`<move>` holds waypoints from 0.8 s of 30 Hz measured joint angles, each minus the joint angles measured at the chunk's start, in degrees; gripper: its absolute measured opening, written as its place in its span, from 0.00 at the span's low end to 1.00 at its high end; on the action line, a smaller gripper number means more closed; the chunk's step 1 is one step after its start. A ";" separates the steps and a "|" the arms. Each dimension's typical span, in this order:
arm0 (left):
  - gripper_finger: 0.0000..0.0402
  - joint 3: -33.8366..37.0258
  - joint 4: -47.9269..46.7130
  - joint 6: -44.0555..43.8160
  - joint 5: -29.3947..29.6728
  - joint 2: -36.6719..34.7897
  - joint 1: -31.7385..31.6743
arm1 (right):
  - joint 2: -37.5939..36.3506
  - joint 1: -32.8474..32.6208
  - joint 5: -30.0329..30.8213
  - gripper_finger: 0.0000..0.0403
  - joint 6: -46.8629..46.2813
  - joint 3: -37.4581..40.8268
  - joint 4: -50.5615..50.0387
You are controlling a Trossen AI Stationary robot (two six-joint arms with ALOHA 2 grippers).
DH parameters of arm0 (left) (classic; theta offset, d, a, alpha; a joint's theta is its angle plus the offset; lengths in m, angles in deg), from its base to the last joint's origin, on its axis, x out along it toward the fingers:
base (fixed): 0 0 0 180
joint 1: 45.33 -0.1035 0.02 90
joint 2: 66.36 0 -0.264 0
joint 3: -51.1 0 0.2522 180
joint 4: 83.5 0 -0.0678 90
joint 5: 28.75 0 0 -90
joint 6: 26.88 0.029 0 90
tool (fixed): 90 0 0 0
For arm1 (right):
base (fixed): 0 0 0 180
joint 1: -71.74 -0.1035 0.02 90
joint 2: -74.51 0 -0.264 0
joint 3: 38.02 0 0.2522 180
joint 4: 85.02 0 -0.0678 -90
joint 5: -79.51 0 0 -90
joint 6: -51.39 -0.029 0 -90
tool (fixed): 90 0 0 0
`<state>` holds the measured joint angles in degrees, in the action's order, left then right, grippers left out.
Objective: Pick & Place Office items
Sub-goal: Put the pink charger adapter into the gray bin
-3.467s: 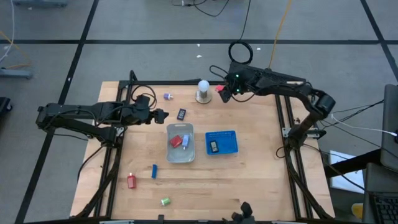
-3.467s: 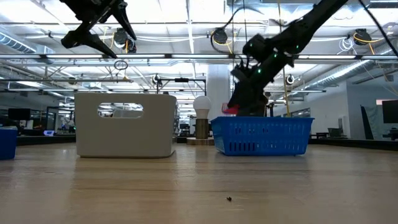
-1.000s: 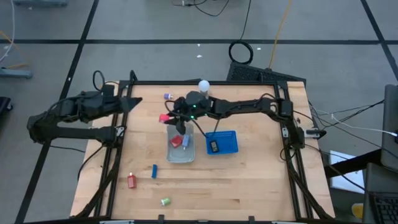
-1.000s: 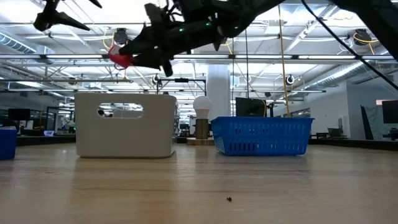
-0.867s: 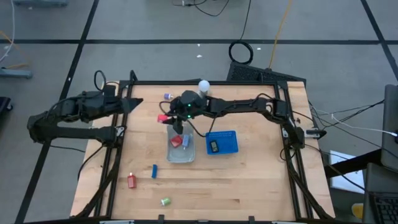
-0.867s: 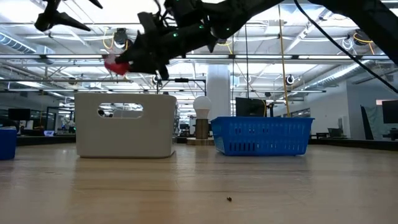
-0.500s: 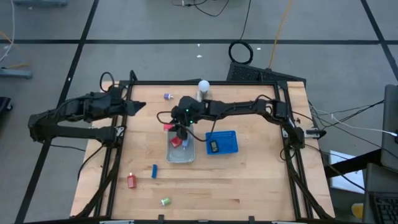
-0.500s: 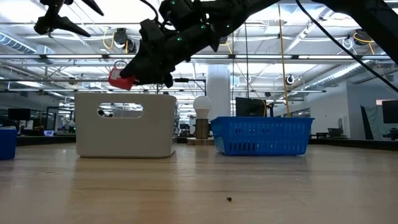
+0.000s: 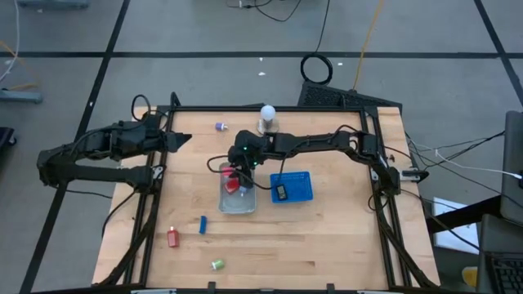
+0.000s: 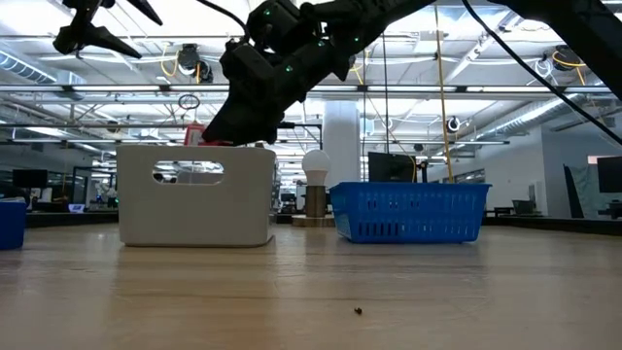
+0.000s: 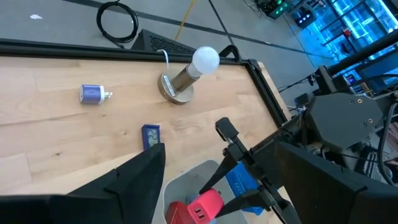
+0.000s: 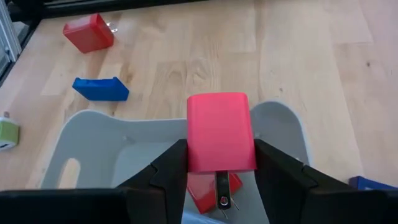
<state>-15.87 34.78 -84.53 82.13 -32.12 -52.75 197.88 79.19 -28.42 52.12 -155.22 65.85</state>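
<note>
Jaws of my right gripper pinch a pink plug, hanging just over the grey tray, above the red item already inside. To do this well, I judge I should lower a little more, keep the plug over the tray's middle, then spread the jaws cleanly. Farther out on the tabletop lie a blue block and red plug. My left gripper waits near the far-left edge, jaws spread.
</note>
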 joint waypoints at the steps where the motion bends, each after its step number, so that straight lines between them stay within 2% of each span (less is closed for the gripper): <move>1: 0.76 0.00 0.00 0.00 0.00 -0.02 0.00 | 0.00 0.00 0.00 0.36 0.09 0.00 0.01; 6: 0.76 0.00 0.02 0.00 0.00 0.00 0.00 | -0.02 -0.06 0.26 0.36 2.05 0.26 -0.36; 15: 0.76 0.00 0.00 0.15 0.00 -0.01 0.02 | -0.09 -0.07 1.77 0.36 2.98 6.93 4.43; 24: 0.76 0.00 0.00 0.15 0.01 -0.02 0.02 | -0.09 -0.07 1.63 0.38 2.97 7.45 4.40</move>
<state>-15.87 34.78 -84.38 82.14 -32.14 -52.73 197.80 79.12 -26.79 55.09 -147.77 70.25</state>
